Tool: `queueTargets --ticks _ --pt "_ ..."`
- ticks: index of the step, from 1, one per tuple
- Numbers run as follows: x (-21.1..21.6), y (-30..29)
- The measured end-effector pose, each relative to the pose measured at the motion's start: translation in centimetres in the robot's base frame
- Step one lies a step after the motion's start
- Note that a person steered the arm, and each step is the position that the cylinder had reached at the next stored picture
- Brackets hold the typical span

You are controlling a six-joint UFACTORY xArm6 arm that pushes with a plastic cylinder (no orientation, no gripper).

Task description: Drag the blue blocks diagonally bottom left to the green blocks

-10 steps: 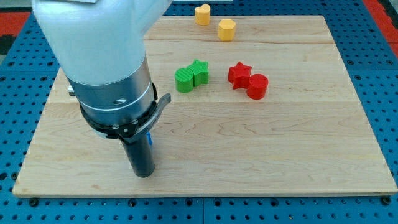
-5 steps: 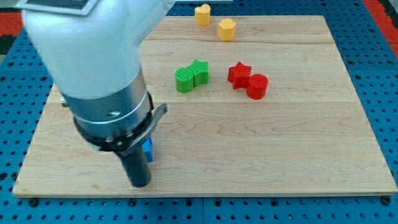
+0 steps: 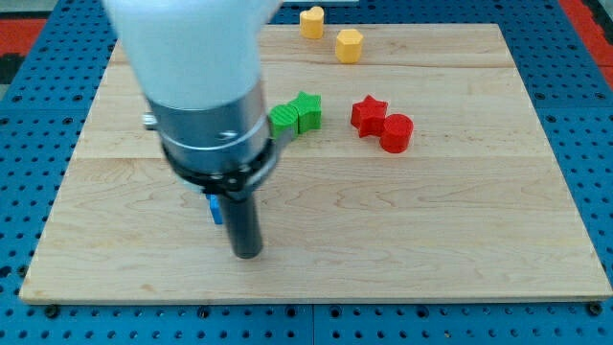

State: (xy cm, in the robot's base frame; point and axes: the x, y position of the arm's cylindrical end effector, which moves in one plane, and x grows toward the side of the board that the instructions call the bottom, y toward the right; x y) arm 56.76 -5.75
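No jaws on this rig, just the rod; my tip (image 3: 248, 254) sits on the wooden board (image 3: 460, 240) near its bottom edge, left of centre. A blue block (image 3: 215, 208), mostly hidden behind the rod so its shape is unclear, is just up-left of the tip, touching the rod's left side. Green cylinder (image 3: 284, 119) and green star (image 3: 306, 111) touch each other, well apart toward the view's top right. Red star (image 3: 367, 114) and red cylinder (image 3: 396, 132) touch, further right. Two yellow blocks (image 3: 312, 21) (image 3: 349, 45) sit at the top edge.

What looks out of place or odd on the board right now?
Nothing looks damaged or spilled. The only oddity: the blue block is almost hidden behind the rod, just left of my tip. The green blocks sit paired and upright.
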Motion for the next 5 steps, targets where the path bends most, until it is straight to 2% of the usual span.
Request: queueTargets --ticks 2,3,4,5 --pt "-7.1 -1.7" --pt "-8.0 -2.0" --pt "-5.9 -1.8" --pt "-7.2 -6.0"
